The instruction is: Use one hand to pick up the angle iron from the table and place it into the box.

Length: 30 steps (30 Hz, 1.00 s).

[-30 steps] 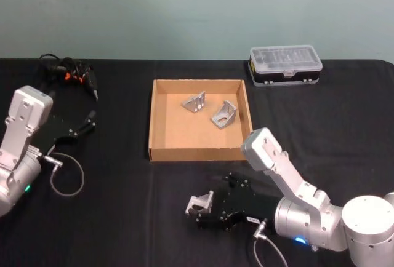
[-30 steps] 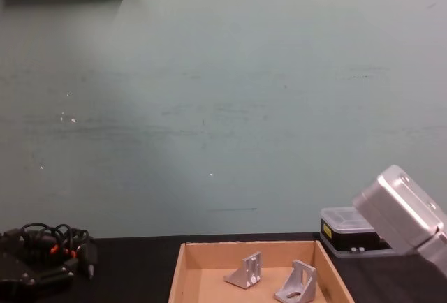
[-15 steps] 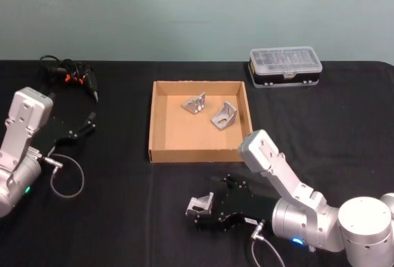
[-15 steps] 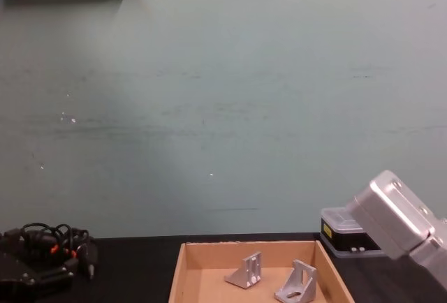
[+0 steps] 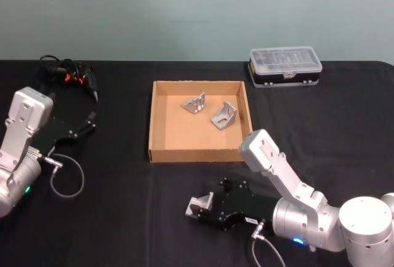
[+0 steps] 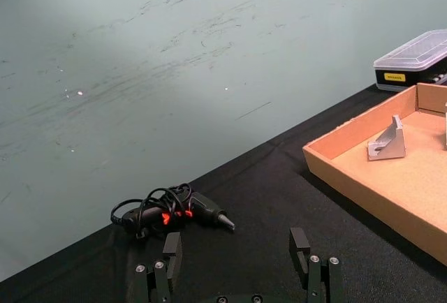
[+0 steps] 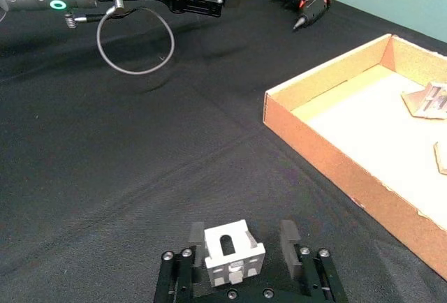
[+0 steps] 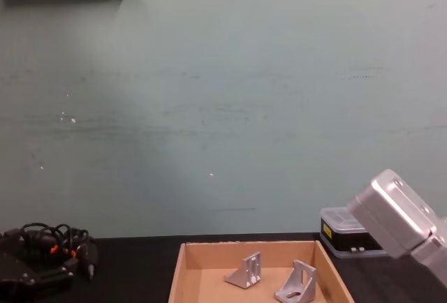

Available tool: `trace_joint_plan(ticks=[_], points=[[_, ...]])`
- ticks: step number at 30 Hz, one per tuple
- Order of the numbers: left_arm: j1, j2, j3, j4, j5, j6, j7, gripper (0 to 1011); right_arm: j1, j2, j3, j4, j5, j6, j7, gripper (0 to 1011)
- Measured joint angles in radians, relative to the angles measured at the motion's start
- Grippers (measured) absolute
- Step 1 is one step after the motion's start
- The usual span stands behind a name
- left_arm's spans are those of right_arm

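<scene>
My right gripper (image 7: 241, 247) sits low over the table (image 5: 123, 218), near the front edge and short of the box (image 5: 159, 154). My two black fingers (image 7: 288, 237) stand a little wider than the angle iron (image 7: 233, 253), which lies between them; I cannot tell whether the pads are touching its sides. It is a small bracket of pale cast metal, blocky, with a slot in its upper face, resting on the matte black cloth.

I count three angle irons in all: this one by my jaws and two more (image 5: 194, 103) (image 5: 223, 115) lying inside the box, near its far right corner, close together but apart. There is one box, a shallow square tray of tan cardboard with low walls.

My left gripper (image 5: 88, 123) rests well off to the left, jaws spread with nothing between them, a grey cable loop (image 5: 66, 179) beside it. Behind it lies one tangle of black cord with orange marks (image 5: 69, 73). At the far right stands one plastic case (image 5: 285, 65), clear ribbed lid on a black base.
</scene>
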Motion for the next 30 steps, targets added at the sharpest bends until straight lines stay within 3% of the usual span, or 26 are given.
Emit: trace_joint_plan(ticks=[6,10,19,25,30], points=[[0.000,0.000,0.000,0.000,0.000,0.000,0.000,1011,0.000,0.001,0.001,-0.001,0.000,0.001,0.000,514],[0.000,0.000,0.000,0.000,0.000,0.000,0.000,1011,-0.001,0.001,0.001,-0.001,0.000,0.001,0.000,449],[0.000,0.000,0.000,0.000,0.000,0.000,0.000,1011,-0.002,0.001,0.002,-0.002,0.000,0.000,0.000,449],[0.000,0.000,0.000,0.000,0.000,0.000,0.000,1011,-0.010,0.004,0.020,-0.016,0.013,-0.016,-0.007,449],[0.000,0.000,0.000,0.000,0.000,0.000,0.000,1011,0.020,0.001,0.030,-0.028,0.012,-0.017,-0.016,449]])
